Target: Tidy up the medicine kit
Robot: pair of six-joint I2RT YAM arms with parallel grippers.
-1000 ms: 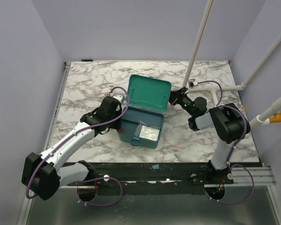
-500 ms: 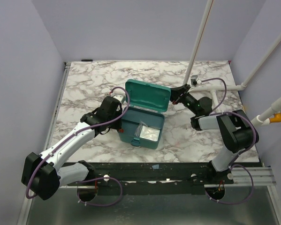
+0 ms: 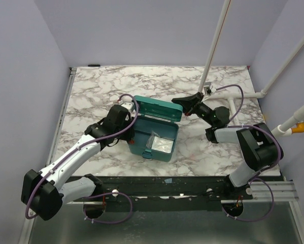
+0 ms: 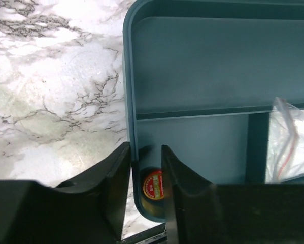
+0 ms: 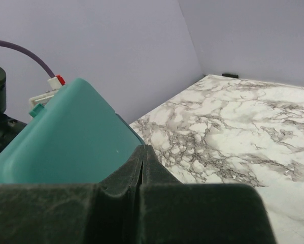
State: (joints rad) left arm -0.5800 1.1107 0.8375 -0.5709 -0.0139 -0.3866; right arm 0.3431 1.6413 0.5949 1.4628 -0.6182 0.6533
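The medicine kit (image 3: 153, 136), a teal box, stands mid-table with its lid (image 3: 158, 108) tilted low over the back of it. My left gripper (image 3: 132, 133) sits astride the box's left wall (image 4: 130, 101), one finger outside and one inside, opening. A round red-labelled tin (image 4: 153, 186) lies in the box corner between the fingers. A clear plastic bag (image 3: 160, 144) lies inside and also shows in the left wrist view (image 4: 289, 142). My right gripper (image 3: 178, 101) is shut and empty, its tip (image 5: 143, 150) against the lid's outer face (image 5: 65, 137).
White pipes (image 3: 243, 96) and a slanted pole (image 3: 215, 43) stand at the back right, close behind the right arm. An orange fitting (image 3: 302, 128) is at the far right. Marble tabletop (image 3: 98, 86) lies to the left and behind; lilac walls enclose it.
The lid has swung down from upright to low over the box. My right gripper has moved left with it, pressed against its outer face. The left arm and box have stayed put.
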